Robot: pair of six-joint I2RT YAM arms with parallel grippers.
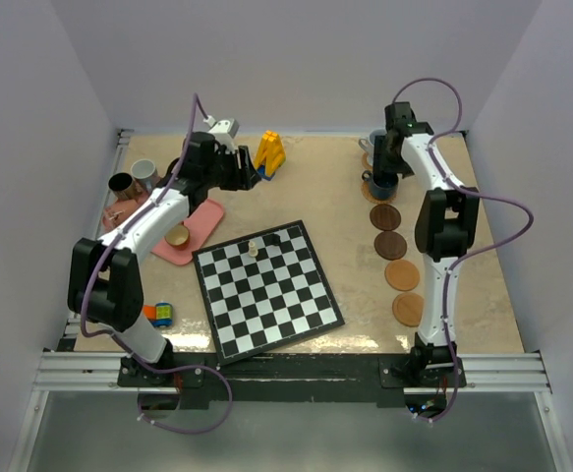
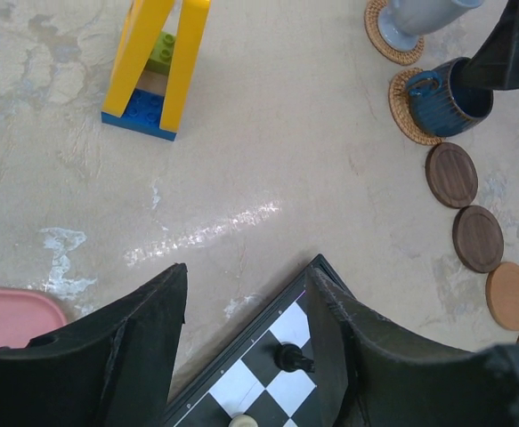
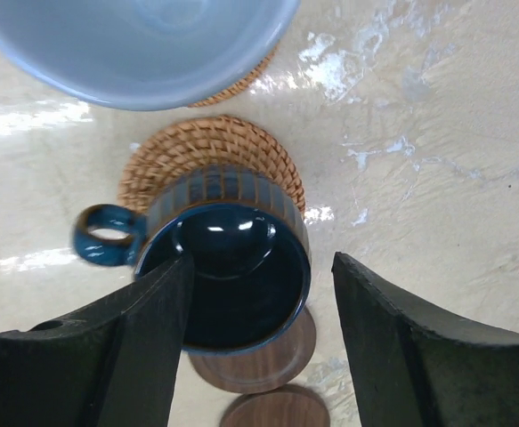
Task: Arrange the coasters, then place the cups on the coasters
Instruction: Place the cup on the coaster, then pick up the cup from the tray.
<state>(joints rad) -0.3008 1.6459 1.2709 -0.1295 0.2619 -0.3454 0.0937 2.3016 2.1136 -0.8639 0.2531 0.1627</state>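
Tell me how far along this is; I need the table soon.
Done: six coasters lined up on the right; the pale blue cup and teal cup sit on the two farthest. In hand: the right gripper, open, straddles the teal cup's rim. Left: four bare coasters; at least three cups wait by the pink tray.

Filmed the whole table (image 1: 345, 197) from above and behind; from both wrists looked down, nearer, sharing the dark teal cup (image 3: 232, 267).

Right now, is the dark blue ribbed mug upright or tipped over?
Upright: the dark blue ribbed mug stands mouth-up on the round woven coaster.
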